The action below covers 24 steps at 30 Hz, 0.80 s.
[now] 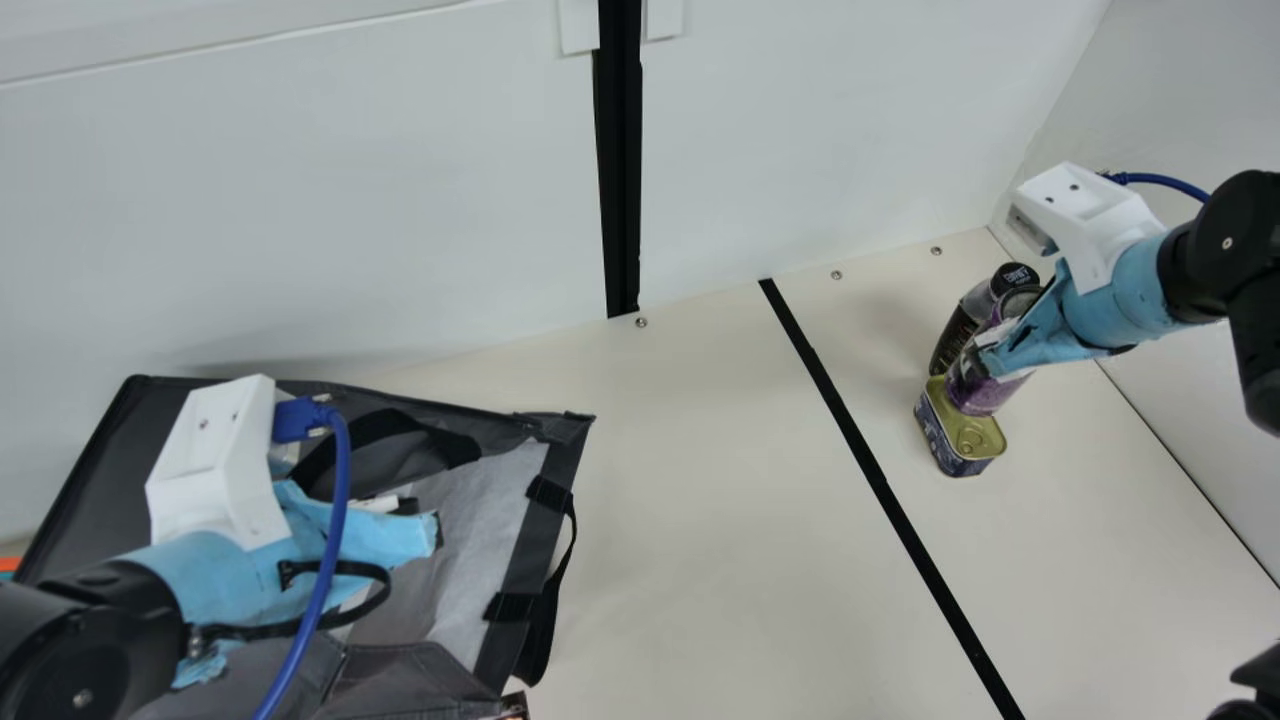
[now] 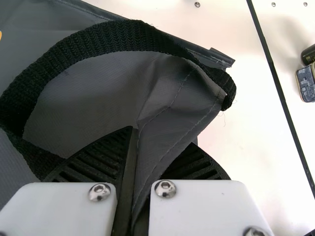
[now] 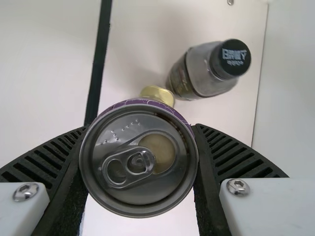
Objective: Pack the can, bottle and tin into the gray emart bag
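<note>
Right gripper (image 1: 992,345): pinching 1 can (image 1: 985,396) near tin (image 1: 966,432), bottle (image 1: 958,330), table's (image 1: 720,500) far right corner. Left gripper (image 1: 424,522): pinching bag (image 1: 88,450) fabric, toward left edge.

A robotics lab, by the look of it — two robot arms (image 1: 1255,250) (blue leads (image 1: 338,480) and all) over a cream table (image 1: 700,520), white panels (image 1: 350,200) behind.

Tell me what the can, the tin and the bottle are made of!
The can looks like shiny silvery metal, with a pull tab. The tin seems metal too: its gold lid gleams. The bottle looks smooth and see-through, so plastic or glass; I can't tell which.
</note>
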### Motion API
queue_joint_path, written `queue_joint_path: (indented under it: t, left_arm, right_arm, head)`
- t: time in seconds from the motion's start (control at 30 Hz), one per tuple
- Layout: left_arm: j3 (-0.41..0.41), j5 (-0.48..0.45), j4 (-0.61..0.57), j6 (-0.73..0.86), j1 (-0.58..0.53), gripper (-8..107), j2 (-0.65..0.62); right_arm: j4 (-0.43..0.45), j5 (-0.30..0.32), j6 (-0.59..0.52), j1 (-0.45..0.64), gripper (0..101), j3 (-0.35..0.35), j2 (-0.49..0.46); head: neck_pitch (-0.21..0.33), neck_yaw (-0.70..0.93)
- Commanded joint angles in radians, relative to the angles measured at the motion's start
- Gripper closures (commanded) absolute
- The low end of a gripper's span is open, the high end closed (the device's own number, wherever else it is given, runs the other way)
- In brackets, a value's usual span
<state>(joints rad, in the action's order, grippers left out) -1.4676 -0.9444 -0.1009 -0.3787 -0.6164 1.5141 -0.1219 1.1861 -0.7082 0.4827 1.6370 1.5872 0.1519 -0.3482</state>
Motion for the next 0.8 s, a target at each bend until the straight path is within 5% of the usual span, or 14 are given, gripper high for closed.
queue_joint_path:
  t: [0.0, 0.77]
  left_arm:
    - [0.000, 0.000, 0.000, 0.000, 0.000, 89, 0.000]
    - [0.000, 0.000, 0.000, 0.000, 0.000, 89, 0.000]
  right_arm:
    - [0.002, -0.002, 0.001, -0.017, 101, -0.006, -0.006]
    - [0.016, -0.002, 0.020, -0.176, 101, -0.067, -0.064]
  head:
    - [0.023, -0.001]
    - [0.023, -0.001]
